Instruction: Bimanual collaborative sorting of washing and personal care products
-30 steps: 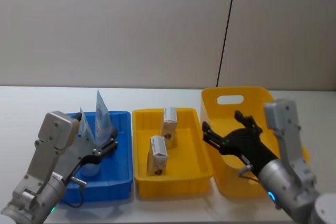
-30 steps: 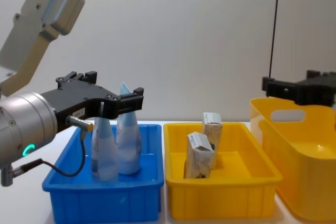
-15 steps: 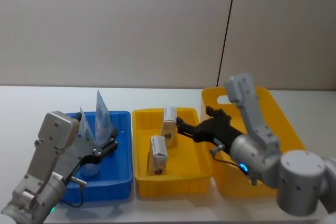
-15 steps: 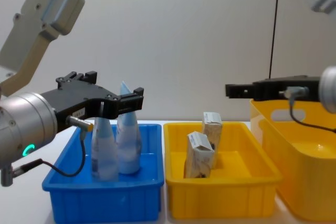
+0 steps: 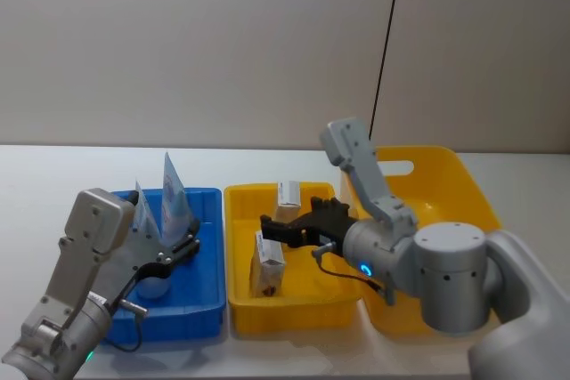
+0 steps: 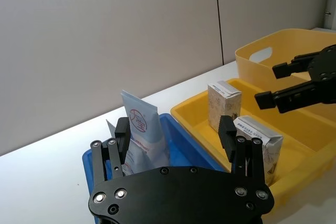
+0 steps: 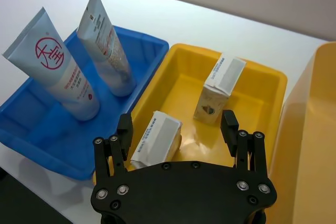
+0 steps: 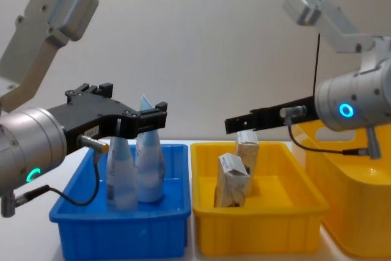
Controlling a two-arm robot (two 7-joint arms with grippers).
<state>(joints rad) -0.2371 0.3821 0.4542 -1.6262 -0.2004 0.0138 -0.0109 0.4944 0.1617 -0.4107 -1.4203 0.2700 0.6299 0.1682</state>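
Right gripper (image 7: 177,121) hangs spread over 2 cartons (image 7: 156,139); left gripper (image 6: 174,129) (also spread) near 2 tubes (image 6: 140,124).

My head camera looks forward and down on the bench (image 5: 53,175), seeing the blue tray (image 5: 178,322), yellow tray (image 5: 294,313) and basket (image 5: 445,156) from above. My chest camera sits lower, facing the same three side-on and close. The left wrist camera looks over my left pincer (image 6: 175,135) across both trays; the right wrist camera looks steeply down past my right pincer (image 7: 177,124); both share the cartons (image 7: 219,90)
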